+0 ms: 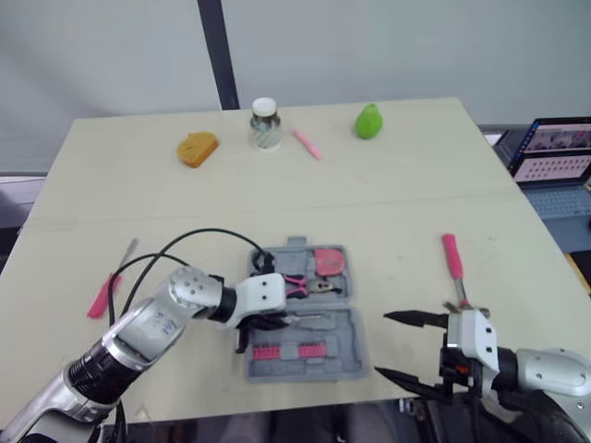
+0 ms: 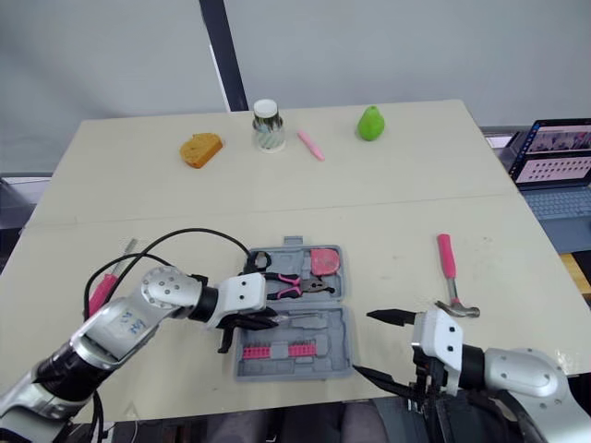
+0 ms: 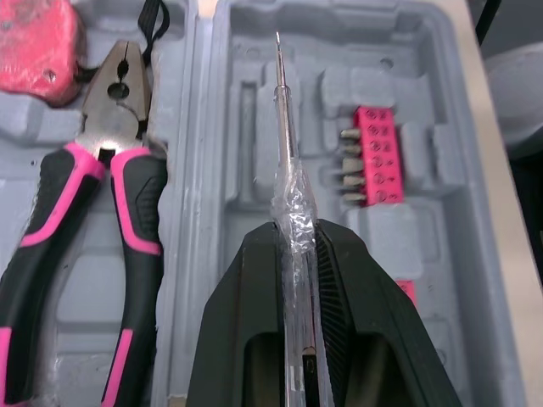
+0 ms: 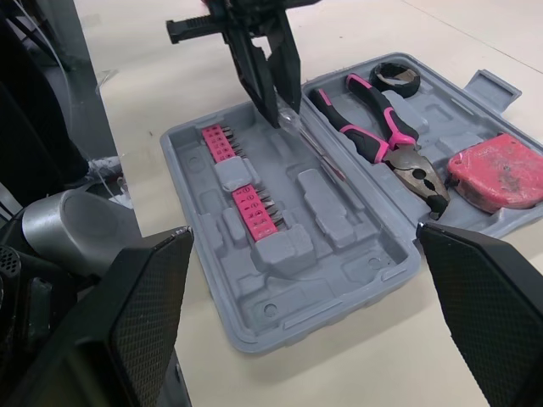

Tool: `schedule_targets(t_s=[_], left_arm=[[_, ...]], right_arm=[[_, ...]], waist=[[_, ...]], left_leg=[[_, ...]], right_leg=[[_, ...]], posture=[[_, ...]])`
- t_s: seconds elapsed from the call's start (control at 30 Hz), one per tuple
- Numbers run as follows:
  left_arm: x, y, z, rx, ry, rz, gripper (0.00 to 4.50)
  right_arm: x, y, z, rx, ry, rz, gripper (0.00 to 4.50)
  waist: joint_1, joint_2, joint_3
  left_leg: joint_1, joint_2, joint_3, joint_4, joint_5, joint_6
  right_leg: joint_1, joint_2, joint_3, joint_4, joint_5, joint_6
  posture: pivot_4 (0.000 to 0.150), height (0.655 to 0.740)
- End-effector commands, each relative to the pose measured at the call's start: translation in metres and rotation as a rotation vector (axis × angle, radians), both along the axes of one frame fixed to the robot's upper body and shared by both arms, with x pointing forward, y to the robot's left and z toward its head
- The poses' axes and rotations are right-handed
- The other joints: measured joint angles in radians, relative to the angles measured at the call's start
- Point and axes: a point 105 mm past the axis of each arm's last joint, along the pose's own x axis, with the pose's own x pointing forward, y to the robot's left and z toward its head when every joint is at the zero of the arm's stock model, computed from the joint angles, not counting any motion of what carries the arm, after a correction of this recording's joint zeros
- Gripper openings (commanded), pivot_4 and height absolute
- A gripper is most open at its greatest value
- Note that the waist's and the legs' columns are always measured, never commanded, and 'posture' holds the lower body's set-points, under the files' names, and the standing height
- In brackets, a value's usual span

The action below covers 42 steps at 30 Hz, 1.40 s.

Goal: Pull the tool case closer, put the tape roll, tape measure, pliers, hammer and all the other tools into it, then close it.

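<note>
1. While my left end effector [image 3: 294, 237] grips the clear screwdriver [image 3: 284, 110] over the tool case [image 1: 351, 323], its slick handle may twist and miss the slot.
2. My right end effector [image 1: 383, 344], spread open beside the case, could knock the hammer [image 1: 452, 263] off the desk [image 1: 416, 212].

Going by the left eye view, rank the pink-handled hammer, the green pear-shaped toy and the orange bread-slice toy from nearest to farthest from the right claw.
1. Pink-handled hammer: just beyond the right claw, table's right side.
2. Green pear-shaped toy: far edge, right of centre.
3. Orange bread-slice toy: far edge, left.
</note>
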Motion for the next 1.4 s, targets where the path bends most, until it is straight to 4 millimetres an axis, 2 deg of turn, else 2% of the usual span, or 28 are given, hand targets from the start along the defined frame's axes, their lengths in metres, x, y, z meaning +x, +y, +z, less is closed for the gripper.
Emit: schedule_targets(t_s=[0.03,0.33,0.83,1.2,1.4], left_arm=[[0.006,-0.004,0.001,0.015,-0.031,-0.004,0.06],[0.011,-0.005,-0.005,0.036,-0.023,-0.011,0.06],[0.012,-0.004,-0.009,0.066,-0.033,-0.027,0.06],[0.020,-0.006,0.006,0.126,-0.092,-0.059,0.06],[0.018,-0.008,0.005,0.165,-0.083,-0.087,0.06]], right_arm=[[-0.001,-0.002,0.007,0.007,-0.042,0.000,4.50],[-0.010,-0.008,0.003,0.006,-0.034,-0.032,4.50],[-0.010,-0.006,0.002,0.012,-0.036,-0.048,4.50],[-0.009,-0.005,0.002,0.017,-0.035,-0.054,4.50],[-0.009,-0.005,0.002,0.017,-0.032,-0.056,4.50]], waist=[[0.000,0.000,0.000],[0.000,0.000,0.000],[0.000,0.000,0.000],[0.000,0.000,0.000],[0.000,0.000,0.000]], left_leg=[[0.000,0.000,0.000,0.000,0.000,0.000],[0.000,0.000,0.000,0.001,0.000,0.000],[0.000,0.000,0.000,0.001,0.000,0.000],[0.000,0.000,0.000,0.003,0.000,0.000],[0.000,0.000,0.000,0.003,0.000,0.000]], right_leg=[[0.000,0.000,0.000,0.000,0.000,0.000],[0.000,0.000,0.000,0.001,0.000,0.000],[0.000,0.000,0.000,0.001,0.000,0.000],[0.000,0.000,-0.001,0.002,0.000,0.000],[0.000,0.001,0.000,0.003,0.000,0.000]], posture=[[0.150,0.7391],[0.150,0.7391],[0.150,0.7391],[0.150,0.7391],[0.150,0.7391]])
